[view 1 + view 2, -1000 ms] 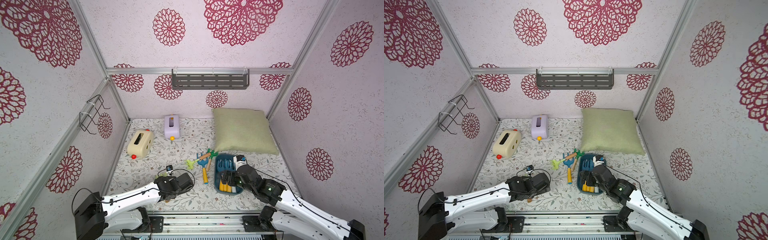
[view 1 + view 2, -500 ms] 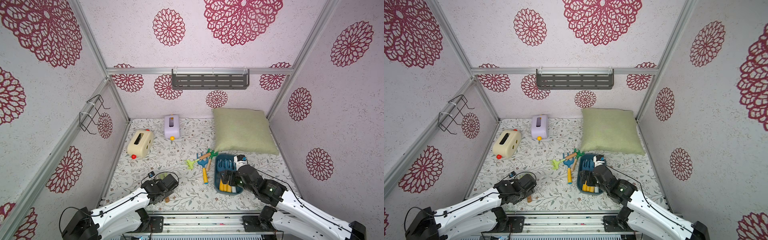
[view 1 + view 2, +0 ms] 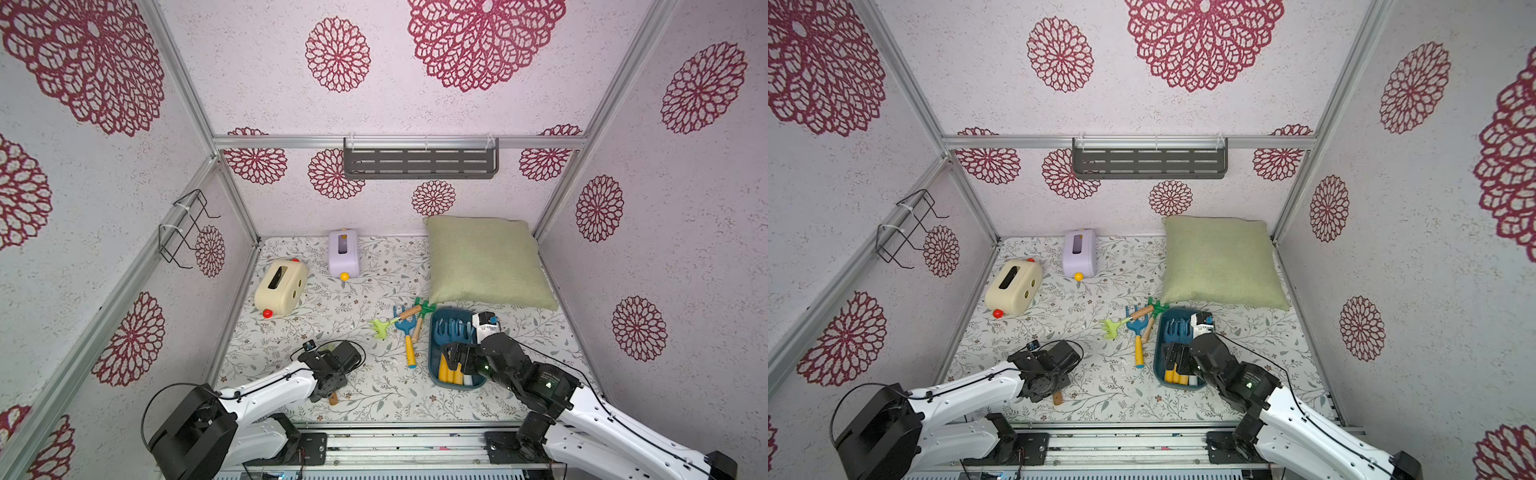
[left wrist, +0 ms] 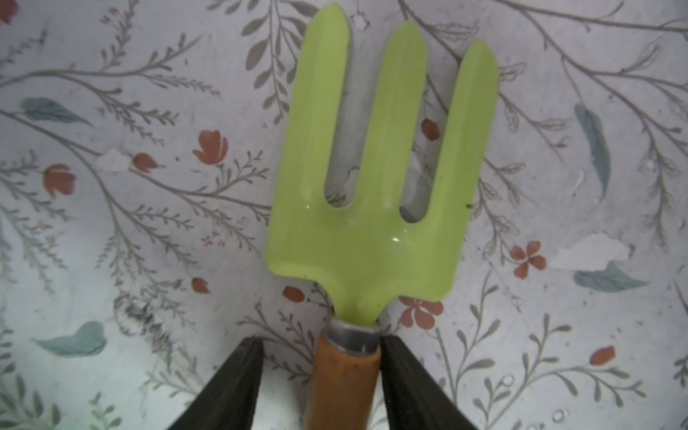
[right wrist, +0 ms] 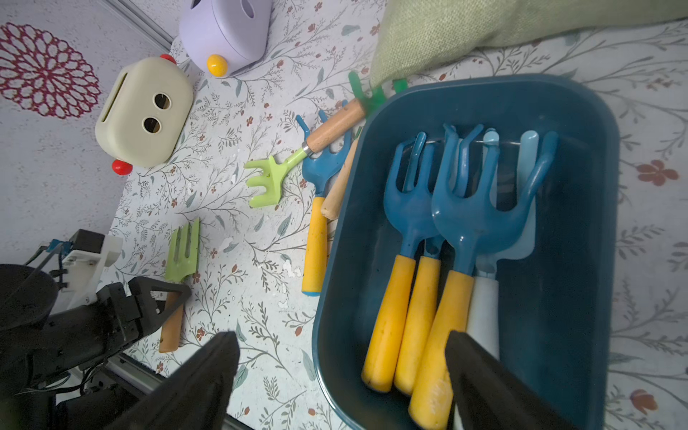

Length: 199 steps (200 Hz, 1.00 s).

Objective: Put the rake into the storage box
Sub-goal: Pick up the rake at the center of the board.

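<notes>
**Tabletop cell, tools and tub.** The walls are textured white paper printed with crimson rosettes. The matt cloth has a grey sprig-and-flower print, chipped white in places.

The flat lime-green rake lies on the cloth near the front edge, well apart from the storage box. It has a glossy enamelled head with three straight, pointed tines, a dull metal ferrule and a round wooden handle.

The left gripper straddles the handle just behind the ferrule, jaws half-spread. One black finger touches the wood; the other finger stands clear of it. In both top views the head is mostly hidden under the gripper, and the handle's end shows.

The storage box is a smooth, dark teal plastic tub with rounded corners. It holds blue plastic rakes with curved tines and yellow handles, and a pale blue tool with a white handle. Faint embossing on the nearest yellow handle is too blurred to read.

The right gripper hangs over the box's near end, jaws spread wide and empty.

Just beside the box, overlapping, lie three more tools:
- a bent-tined lime rake
- a blue rake
- a dark green rake

Behind them are a woven sage cushion, a rounded cream toy box and a lilac toy box.
</notes>
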Available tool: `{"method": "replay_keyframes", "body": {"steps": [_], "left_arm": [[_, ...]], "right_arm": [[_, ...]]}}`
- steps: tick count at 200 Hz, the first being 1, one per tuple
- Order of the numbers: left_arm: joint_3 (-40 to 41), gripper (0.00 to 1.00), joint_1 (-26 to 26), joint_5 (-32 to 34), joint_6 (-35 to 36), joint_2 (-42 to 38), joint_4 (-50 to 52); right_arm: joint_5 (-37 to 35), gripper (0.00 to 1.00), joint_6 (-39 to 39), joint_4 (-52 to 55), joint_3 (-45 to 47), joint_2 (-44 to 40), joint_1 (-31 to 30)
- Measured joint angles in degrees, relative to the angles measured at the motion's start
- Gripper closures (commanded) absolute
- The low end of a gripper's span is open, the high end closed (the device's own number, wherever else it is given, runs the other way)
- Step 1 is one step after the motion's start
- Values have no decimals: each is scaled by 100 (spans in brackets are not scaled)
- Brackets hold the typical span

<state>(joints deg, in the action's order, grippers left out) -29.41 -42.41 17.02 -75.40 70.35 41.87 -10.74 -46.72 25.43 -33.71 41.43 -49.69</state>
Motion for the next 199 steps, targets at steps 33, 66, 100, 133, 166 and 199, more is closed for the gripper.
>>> {"method": "replay_keyframes", "body": {"steps": [33,66,100,133,166,199], "left_arm": [[-127,69,26,22,122,219,-87],[-184,74,35,-92,236,229,-131],[-407,76,-66,-234,302,96,39],[-1062,75,-439,-146,323,9,238],[-1895,76,-859,-63,415,330,293],[-2809,77,-1362,17,581,1147,282]], "right_arm": [[-7,6,-46,26,59,-63,0],[-17,6,-48,42,59,-70,0],[-31,5,-76,42,59,-83,0],[-170,1,-149,85,59,-168,0],[-538,1,-361,310,59,-396,0],[-1047,1,-708,706,59,-704,0]]}}
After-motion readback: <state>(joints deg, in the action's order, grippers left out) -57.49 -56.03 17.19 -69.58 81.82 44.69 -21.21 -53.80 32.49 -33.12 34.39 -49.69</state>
